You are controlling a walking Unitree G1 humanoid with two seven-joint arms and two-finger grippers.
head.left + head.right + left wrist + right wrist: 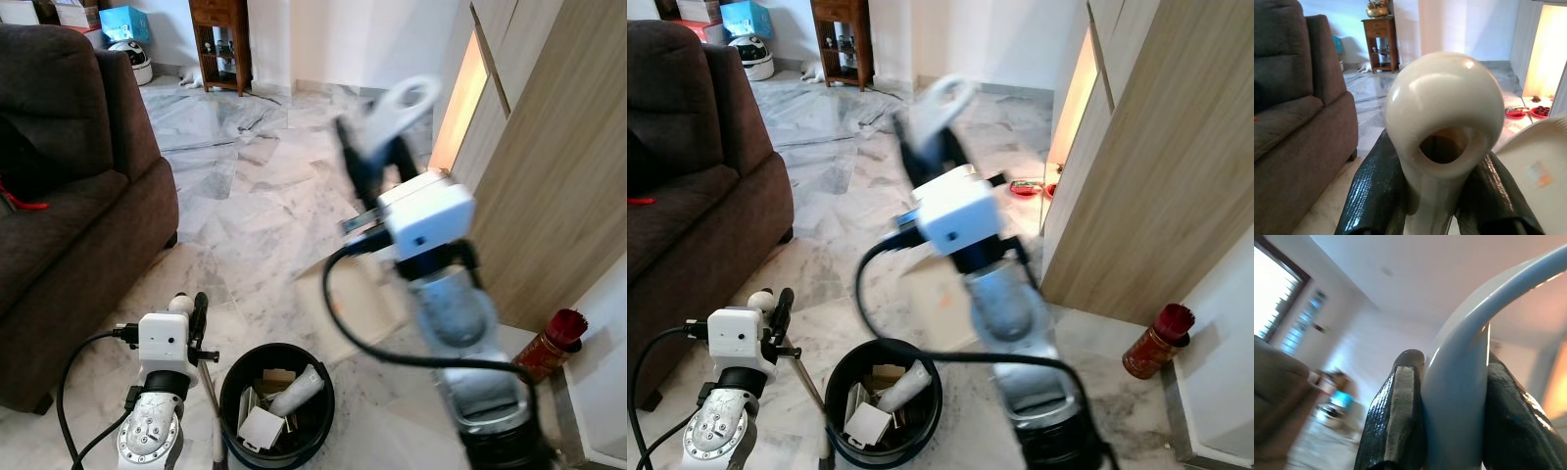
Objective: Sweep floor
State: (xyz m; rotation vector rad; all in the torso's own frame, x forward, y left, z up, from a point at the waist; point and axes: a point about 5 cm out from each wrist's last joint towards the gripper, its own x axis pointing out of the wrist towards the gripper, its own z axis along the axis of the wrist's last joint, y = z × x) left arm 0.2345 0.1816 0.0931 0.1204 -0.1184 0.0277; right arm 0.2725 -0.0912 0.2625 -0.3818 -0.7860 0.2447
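Observation:
My left gripper (pixel 199 318) is low at the front left, shut on a cream broom handle (pixel 1442 117) with a hole in its end. The thin broom pole (pixel 210 392) runs down beside a black bin (pixel 231 392). My right arm is raised in the middle and blurred. Its gripper (pixel 377 152) is shut on the white looped handle (pixel 407 101) of a dustpan. The pale dustpan blade (pixel 358 299) hangs behind the arm, above the marble floor (pixel 265 196). The right wrist view shows that handle (pixel 1464 372) pinched between both black fingers (pixel 1396 421).
The black bin holds paper scraps and a white bottle (pixel 294 392). A brown sofa (pixel 69 215) stands on the left and wooden panelling (pixel 549 196) on the right. A red canister (pixel 549 343) sits by the wall, red dishes (pixel 1024 186) lie beyond, and a wooden side table (pixel 220 39) stands at the back.

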